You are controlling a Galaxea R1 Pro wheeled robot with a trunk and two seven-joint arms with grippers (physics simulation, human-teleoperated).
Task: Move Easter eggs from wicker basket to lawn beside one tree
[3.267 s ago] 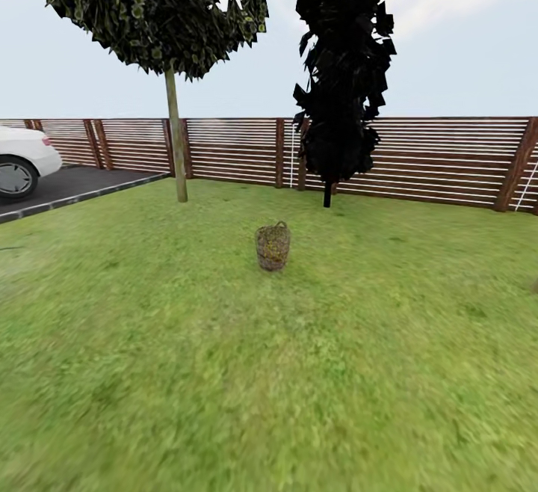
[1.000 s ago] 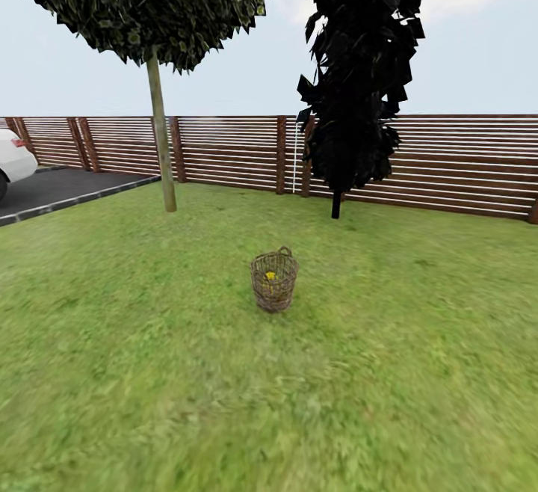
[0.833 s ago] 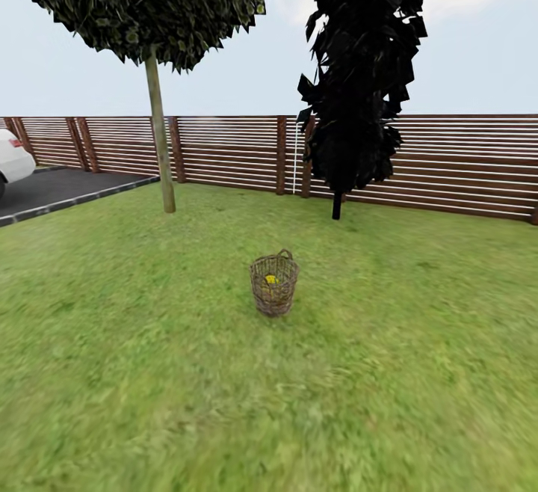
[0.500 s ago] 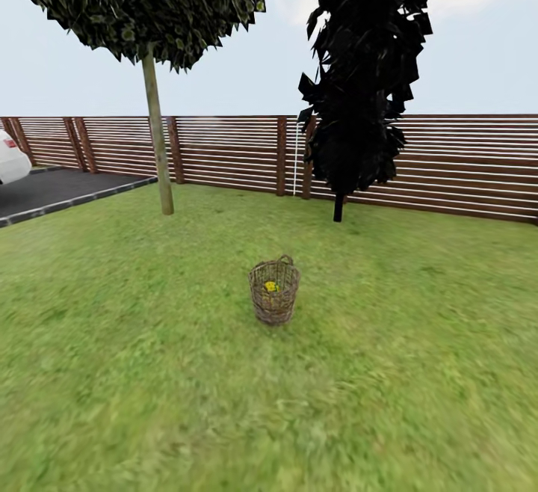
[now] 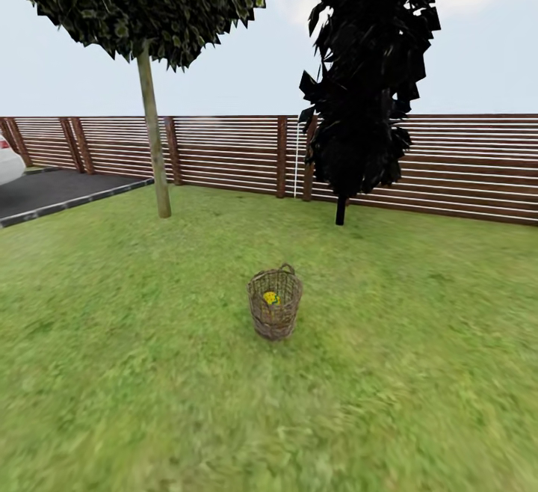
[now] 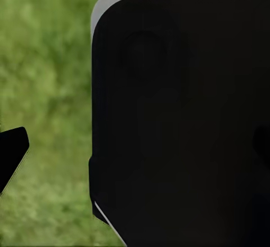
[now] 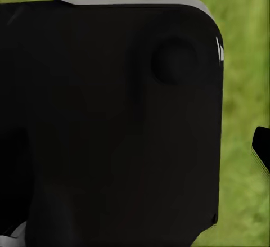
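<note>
We near the wicker basket point(image 5: 275, 303) on the lawn point(image 5: 112, 372).
It sits lower, larger than before, yellow eggs point(image 5: 271, 297) inside; tree point(image 5: 153, 140) at 11 o'clock; our grippers' grip we cannot tell.

Wicker basket point(image 5: 275, 312) on the lawn point(image 5: 149, 372), tree point(image 5: 153, 140) behind-left, fence point(image 5: 448, 167) beyond.

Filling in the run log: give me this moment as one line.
phase: approach | basket: upright on lawn, ahead | eggs: yellow visible inside | tree: beyond, left | eggs moved: none
</note>
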